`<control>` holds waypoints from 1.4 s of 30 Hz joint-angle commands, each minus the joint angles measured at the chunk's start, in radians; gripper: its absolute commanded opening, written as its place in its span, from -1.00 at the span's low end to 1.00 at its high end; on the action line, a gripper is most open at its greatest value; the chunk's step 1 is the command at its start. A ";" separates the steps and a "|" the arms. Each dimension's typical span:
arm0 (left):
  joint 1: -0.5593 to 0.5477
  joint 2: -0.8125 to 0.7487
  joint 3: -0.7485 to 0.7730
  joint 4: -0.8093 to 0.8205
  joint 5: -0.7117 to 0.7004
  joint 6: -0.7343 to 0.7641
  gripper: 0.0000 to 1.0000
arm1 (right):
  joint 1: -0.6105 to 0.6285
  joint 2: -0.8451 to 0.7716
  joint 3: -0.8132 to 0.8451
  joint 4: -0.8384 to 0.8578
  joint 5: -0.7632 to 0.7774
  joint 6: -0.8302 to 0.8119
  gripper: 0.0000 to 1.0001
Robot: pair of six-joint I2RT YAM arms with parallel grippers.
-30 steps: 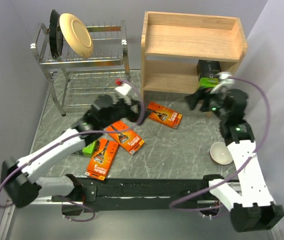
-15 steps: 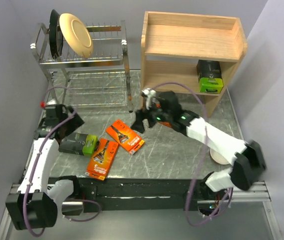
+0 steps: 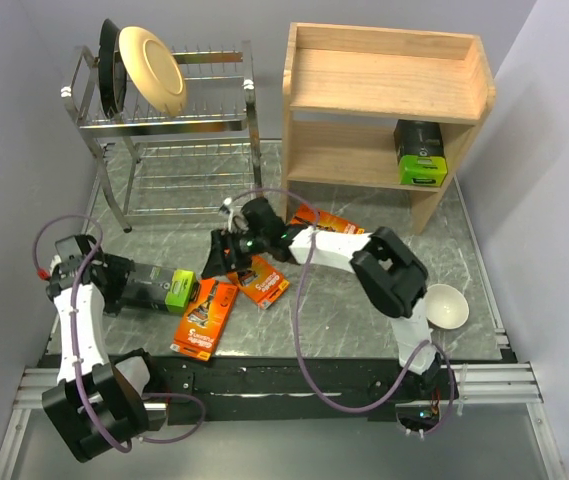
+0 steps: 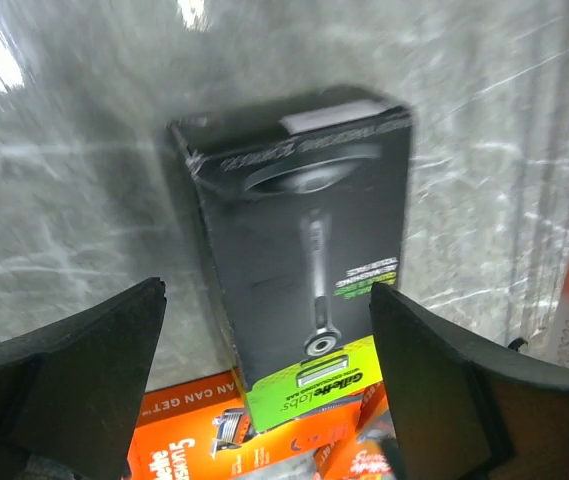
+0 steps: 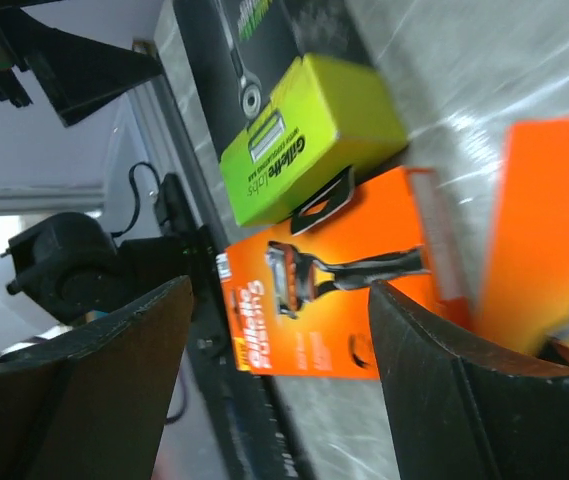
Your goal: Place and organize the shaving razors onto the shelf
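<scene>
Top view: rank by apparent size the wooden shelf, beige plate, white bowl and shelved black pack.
1. wooden shelf
2. beige plate
3. white bowl and shelved black pack look about alike; not ranked

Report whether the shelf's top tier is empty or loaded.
Empty: the top tier shows bare wood; the one shelved black pack sits on the lower tier.

Claw [image 5: 282, 300] spread wide before orange pack [image 5: 349, 290] (black pack [image 5: 264, 50] just beside)

Bright overhead light, glare on table [image 4: 64, 200], wrist cams blurry.
</scene>
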 commanded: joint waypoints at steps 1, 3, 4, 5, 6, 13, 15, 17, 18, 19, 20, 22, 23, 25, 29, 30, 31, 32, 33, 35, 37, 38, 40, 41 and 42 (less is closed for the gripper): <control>0.008 -0.011 -0.069 0.092 0.114 -0.063 0.72 | 0.023 0.060 0.096 0.005 0.051 0.162 0.49; 0.008 -0.011 -0.112 0.142 0.145 -0.059 0.68 | 0.031 0.101 0.128 -0.004 0.087 0.181 0.33; 0.008 -0.011 -0.123 0.147 0.143 -0.060 0.68 | 0.034 0.114 0.139 -0.006 0.096 0.193 0.28; 0.010 -0.009 -0.139 0.149 0.139 -0.063 0.68 | 0.040 0.137 0.157 -0.010 0.110 0.202 0.24; 0.008 -0.008 -0.146 0.140 0.131 -0.068 0.68 | 0.043 0.149 0.166 -0.020 0.117 0.207 0.16; 0.010 -0.014 -0.179 0.155 0.132 -0.063 0.67 | 0.063 0.223 0.205 -0.072 0.159 0.239 -0.12; 0.008 -0.014 -0.189 0.166 0.139 -0.067 0.66 | 0.073 0.227 0.200 -0.076 0.156 0.244 -0.16; 0.008 -0.009 -0.193 0.175 0.142 -0.073 0.65 | 0.076 0.233 0.199 -0.070 0.144 0.250 -0.18; 0.008 -0.009 -0.195 0.178 0.143 -0.074 0.65 | 0.080 0.233 0.199 -0.064 0.140 0.253 -0.20; 0.010 -0.006 -0.196 0.184 0.148 -0.076 0.65 | 0.082 0.237 0.200 -0.061 0.133 0.254 -0.20; 0.008 -0.006 -0.199 0.192 0.149 -0.077 0.65 | 0.083 0.241 0.206 -0.063 0.130 0.254 -0.21; 0.008 -0.002 -0.204 0.198 0.159 -0.077 0.64 | 0.092 0.244 0.211 -0.066 0.128 0.253 -0.24; 0.008 0.000 -0.205 0.202 0.160 -0.077 0.64 | 0.096 0.247 0.211 -0.075 0.131 0.253 -0.24; 0.010 0.002 -0.207 0.207 0.163 -0.077 0.64 | 0.100 0.249 0.206 -0.076 0.137 0.259 -0.29; 0.008 -0.003 -0.210 0.219 0.183 -0.073 0.77 | 0.100 0.247 0.182 -0.055 0.137 0.261 -0.60; 0.008 -0.008 -0.210 0.222 0.191 -0.071 0.81 | 0.100 0.244 0.179 -0.044 0.134 0.260 -0.68; 0.008 -0.011 -0.207 0.224 0.203 -0.068 0.86 | 0.097 0.240 0.173 -0.032 0.130 0.262 -0.75; 0.008 -0.014 -0.201 0.227 0.212 -0.062 0.95 | 0.094 0.227 0.171 -0.015 0.121 0.265 -0.90; 0.008 -0.015 -0.193 0.209 0.212 -0.056 0.99 | 0.093 0.218 0.172 -0.007 0.121 0.273 -0.95; 0.010 -0.026 -0.157 0.198 0.232 -0.028 0.99 | 0.086 0.177 0.174 0.014 0.114 0.283 -1.00; 0.008 -0.011 -0.115 0.155 0.269 0.016 0.99 | 0.076 0.145 0.174 0.025 0.120 0.299 -1.00; 0.010 -0.009 -0.106 0.138 0.315 0.019 0.99 | 0.071 0.114 0.179 0.025 0.127 0.303 -1.00; 0.010 -0.023 -0.081 0.068 0.333 0.018 0.99 | 0.059 0.083 0.179 0.010 0.169 0.300 -1.00; 0.008 -0.029 -0.077 0.046 0.324 0.013 0.99 | 0.054 0.054 0.182 -0.028 0.194 0.299 -1.00; 0.008 -0.032 -0.075 0.029 0.324 0.013 0.99 | 0.044 0.042 0.179 -0.039 0.215 0.319 -1.00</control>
